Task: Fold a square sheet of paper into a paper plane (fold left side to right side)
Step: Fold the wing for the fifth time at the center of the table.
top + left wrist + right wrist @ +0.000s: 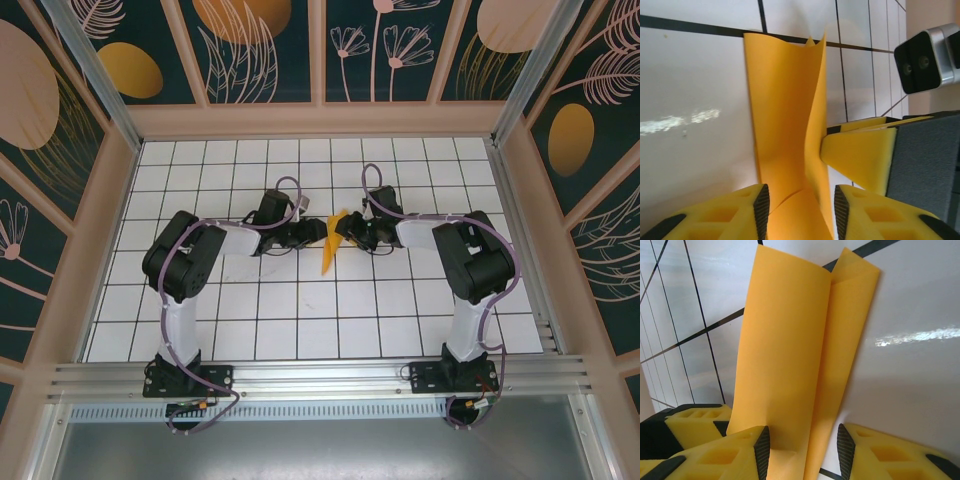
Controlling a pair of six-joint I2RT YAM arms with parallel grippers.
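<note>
Left gripper (pixel 800 200) stood part-open with the paper plane (pixel 785 115) filling its gap; whether it pinched could not be determined. Right gripper (pixel 802 440) straddled the same paper, jaws narrow, a clear gap on one side. Plane lay mid-way across the table (pixel 300 330), between both. Judged step: creasing the left-to-right fold. Next move calls for pressing the layers flat, edges aligned.

One orange-yellow paper plane (pixel 328 255), two robot arms (pixel 185 262), two grippers, left gripper (pixel 313 236) and right gripper (pixel 346 228), one tiled table (pixel 300 330)
</note>
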